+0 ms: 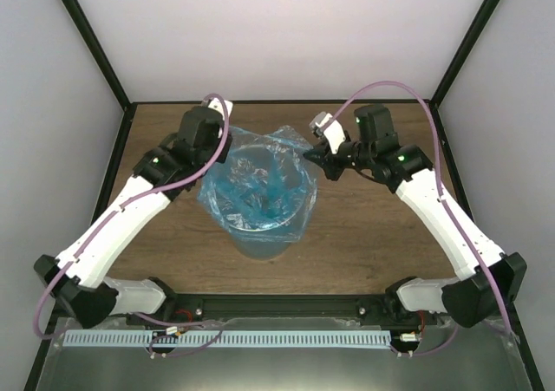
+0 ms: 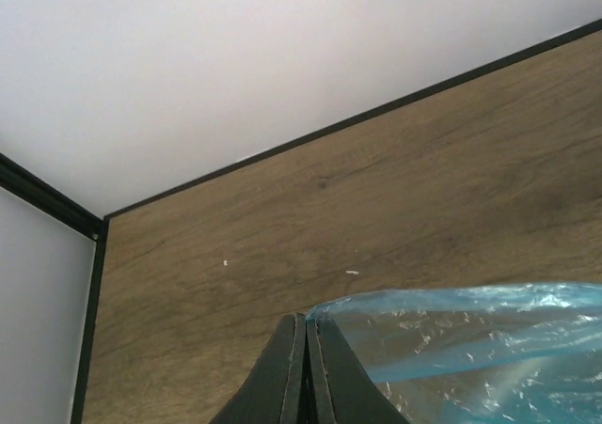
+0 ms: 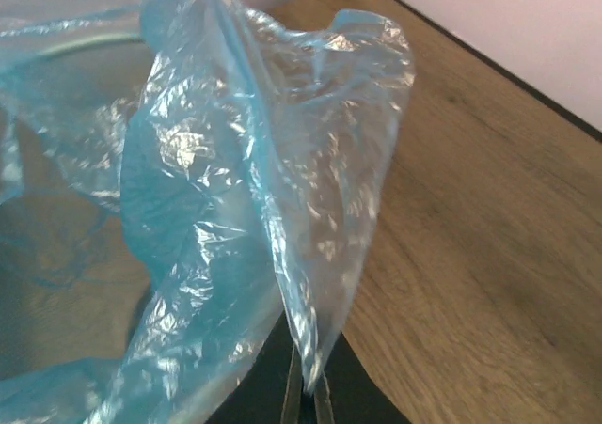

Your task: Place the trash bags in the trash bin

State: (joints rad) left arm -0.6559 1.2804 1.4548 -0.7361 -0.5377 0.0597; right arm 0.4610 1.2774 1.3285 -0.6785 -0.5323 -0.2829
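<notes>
Your left gripper [image 1: 224, 146] reaches in over the left rim of the trash bin [image 1: 264, 245], fingers closed on the edge of the trash bag [image 1: 260, 187]. Your right gripper [image 1: 312, 157] mirrors it at the right rim, pinching a fold of film. The bag hangs inside the bin, mid-table [image 1: 373, 235]. White walls [image 1: 286, 35] and a black frame [image 1: 117, 161] bound the wood behind and beside both arms.

A brown wood-grain tabletop [image 1: 364, 235] forms the floor of a white-walled enclosure [image 1: 286, 27], with black frame struts [image 1: 87, 40] rising at 11 and 1 o'clock. A white slotted cable duct [image 1: 225, 339] runs along 6 o'clock. The left wrist view shows two tiny white specks [image 2: 352, 273] on the wood.
</notes>
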